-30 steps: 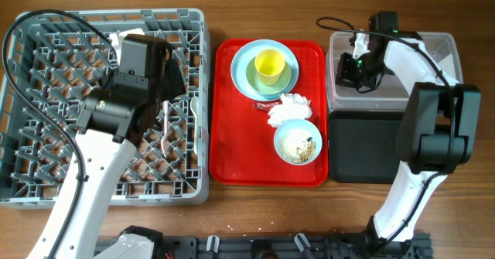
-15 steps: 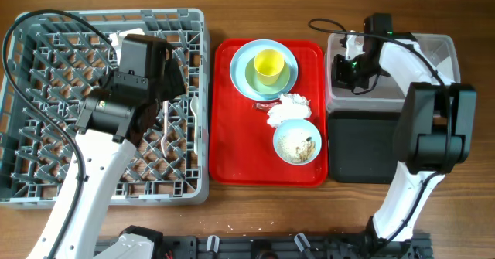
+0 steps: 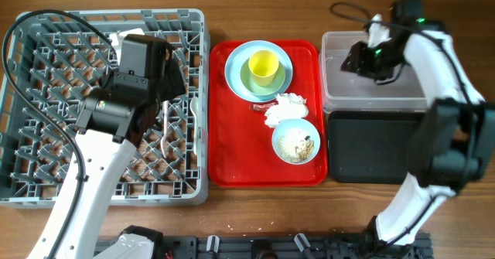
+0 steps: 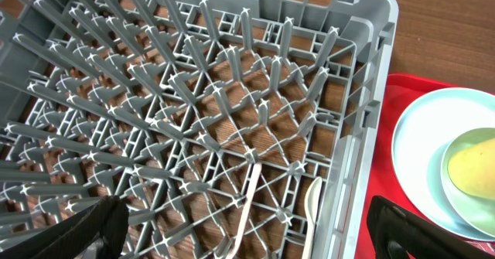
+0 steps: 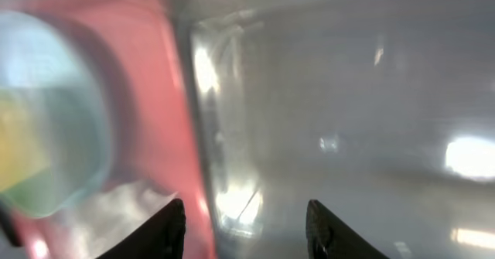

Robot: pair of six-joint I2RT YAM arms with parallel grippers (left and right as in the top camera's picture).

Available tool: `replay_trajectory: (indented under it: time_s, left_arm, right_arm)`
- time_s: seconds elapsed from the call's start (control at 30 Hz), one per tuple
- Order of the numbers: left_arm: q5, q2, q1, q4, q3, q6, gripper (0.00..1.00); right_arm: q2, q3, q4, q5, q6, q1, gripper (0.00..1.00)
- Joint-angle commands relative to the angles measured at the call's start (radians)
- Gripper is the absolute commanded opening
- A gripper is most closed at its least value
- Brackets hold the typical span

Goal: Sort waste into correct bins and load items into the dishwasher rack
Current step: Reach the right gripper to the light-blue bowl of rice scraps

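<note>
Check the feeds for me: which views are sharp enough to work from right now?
Left wrist: crisp, with the rack pegs and the white cutlery clearly resolved. Overhead: evenly lit and sharp across the table. Right wrist: heavily smeared, the clear tub and red tray are just streaks, with bright glare spots on the tub; don't rely on it.

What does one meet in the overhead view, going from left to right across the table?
grey dishwasher rack → red tray → clear plastic tub
</note>
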Motion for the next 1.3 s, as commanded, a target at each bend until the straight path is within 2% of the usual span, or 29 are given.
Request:
replay_trajectory:
  time_s: [0.0,0.03,0.07,0.13,0.2,0.33,0.43,0.6,0.7,0.8,0.9,0.97,1.03,1.1,1.13,1.2,1.27]
  left_arm:
    - [-0.013,-0.003,0.004,0.002,0.004,-0.013,1.0]
    - [-0.013,-0.003,0.004,0.002,0.004,-0.013,1.0]
    - [-0.013,-0.003,0.004,0.002,0.004,-0.013,1.0]
    - [-0.013,-0.003,0.004,0.002,0.004,-0.013,1.0]
    - [-0.013,-0.003,0.004,0.002,0.004,-0.013,1.0]
    - [-0.013,-0.003,0.004,0.002,0.004,-0.013,1.0]
    - [-0.013,-0.003,0.004,0.002,0.004,-0.013,1.0]
    - [-0.013,-0.003,0.004,0.002,0.004,-0.013,1.0]
    - [-0.013,-0.003,0.004,0.002,0.004,-0.013,1.0]
    - [-0.013,-0.003,0.004,0.002,0.004,-0.013,1.0]
    - [-0.013,-0.003,0.004,0.002,0.004,-0.013,1.0]
    - [-0.013,-0.003,0.004,0.002,0.004,-0.013,1.0]
    - [-0.013,-0.003,0.004,0.002,0.004,-0.013,1.0]
    - [-0.013,-0.003,0.004,0.002,0.004,-0.013,1.0]
    - [-0.013,-0.003,0.004,0.002,0.004,-0.013,1.0]
    - [-0.013,-0.003,0.004,0.002,0.004,-0.013,1.0]
    - [-0.013,-0.003,0.004,0.002,0.004,-0.013,1.0]
  right_arm:
    - [-0.206,0.048,-0.113,0.055,-0.005,-0.004,0.51]
    - [-0.255,0.047,-0.192,0.075,-0.002,-0.004,0.43]
    - [-0.312,0.043,-0.306,0.082,-0.003,-0.006,0.04]
    - [-0.361,0.031,-0.418,0.081,0.033,-0.011,0.04]
    - [-0.42,-0.068,-0.451,0.077,0.101,-0.011,0.04]
    - [-0.531,-0.494,-0.179,0.08,0.259,-0.011,0.04]
    - [-0.533,-0.824,0.144,0.043,0.312,-0.011,0.04]
    - [-0.533,-1.049,0.515,-0.043,0.257,-0.01,0.04]
    - [-0.53,-1.058,0.591,-0.121,0.241,-0.008,0.04]
    - [-0.53,-1.058,0.56,-0.332,0.145,-0.008,0.08]
    - [-0.531,-1.041,0.537,-0.346,0.136,-0.01,0.14]
    - [-0.534,-0.949,0.424,-0.222,0.158,-0.011,0.17]
    - [-0.534,-0.755,0.182,-0.111,0.132,-0.01,0.2]
    - [-0.534,-0.591,-0.002,-0.109,0.068,-0.01,0.23]
    - [-0.535,-0.467,-0.141,-0.179,-0.041,0.008,0.25]
    - [-0.548,-0.436,-0.204,-0.289,-0.143,0.082,0.28]
    - [-0.549,-0.454,-0.182,-0.291,-0.159,0.261,0.35]
